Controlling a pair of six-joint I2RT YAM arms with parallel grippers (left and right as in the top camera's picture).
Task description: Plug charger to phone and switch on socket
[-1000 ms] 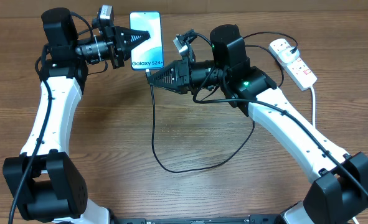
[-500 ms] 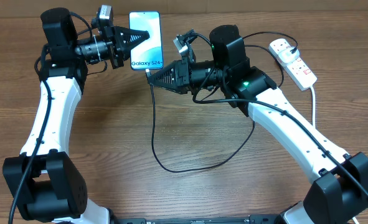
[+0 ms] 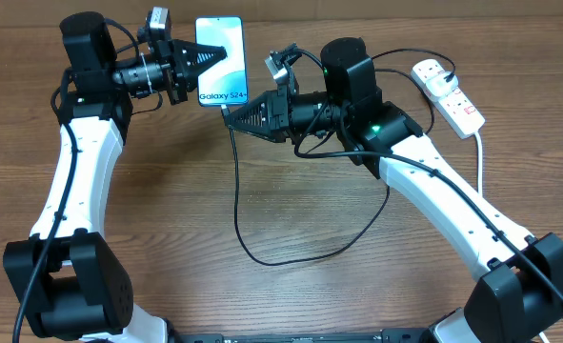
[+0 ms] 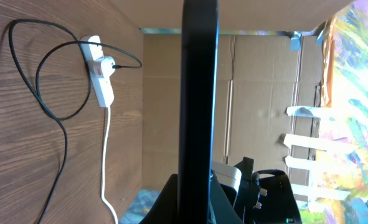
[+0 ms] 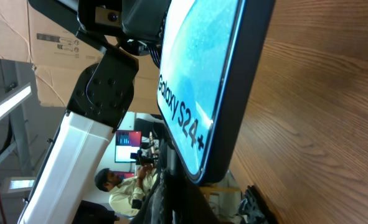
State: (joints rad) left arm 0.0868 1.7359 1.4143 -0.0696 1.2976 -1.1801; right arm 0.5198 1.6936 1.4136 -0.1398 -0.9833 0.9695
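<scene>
Above the table (image 3: 167,219), left fingers (image 3: 193,63) clamp the phone (image 3: 226,33), bottom edge toward the right fingers (image 3: 248,116), which pinch the charger (image 3: 235,191) tip ready for its port.

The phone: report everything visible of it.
The phone is a slim rectangle with a dark frame and a lit blue-teal screen reading Galaxy S24+ near its bottom edge. Screen up, it is clamped over one long edge by the left gripper. The right gripper holds the tip of the charger at its bottom edge; whether it is plugged in is unclear.
</scene>
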